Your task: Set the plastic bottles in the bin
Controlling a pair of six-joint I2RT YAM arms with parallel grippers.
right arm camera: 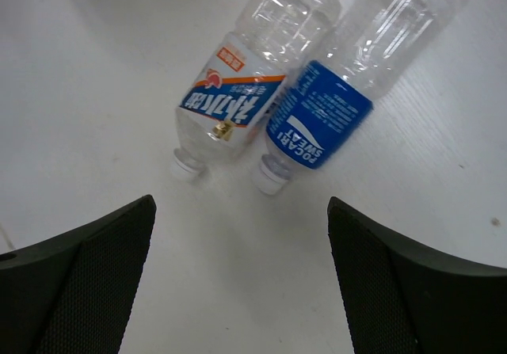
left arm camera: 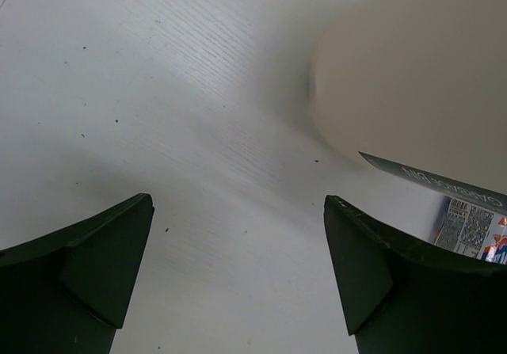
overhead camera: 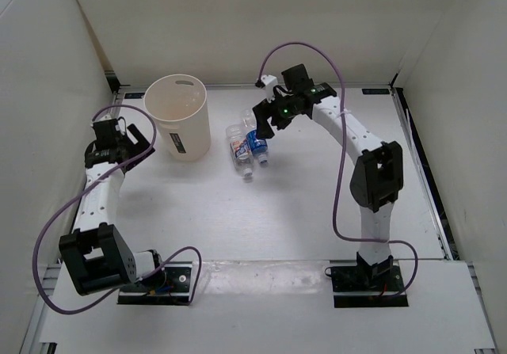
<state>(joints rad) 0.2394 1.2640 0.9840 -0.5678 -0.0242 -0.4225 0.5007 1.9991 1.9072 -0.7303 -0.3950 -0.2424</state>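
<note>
Two clear plastic bottles with white caps lie side by side on the table, right of the bin (overhead camera: 178,116). One is pale-labelled (overhead camera: 238,148) and one blue-labelled (overhead camera: 257,142). The right wrist view shows the pale-labelled bottle (right arm camera: 230,104) and the blue-labelled bottle (right arm camera: 325,120) with their caps pointing at my fingers. The third bottle is not in view. My right gripper (overhead camera: 264,126) (right arm camera: 240,211) is open and empty, hovering just above the bottles. My left gripper (overhead camera: 125,131) (left arm camera: 238,203) is open and empty, low over the table just left of the bin (left arm camera: 412,77).
White enclosure walls stand at the left, back and right of the table. The bin's dark side label (left arm camera: 467,219) faces the front of the table. Purple cables loop from both arms.
</note>
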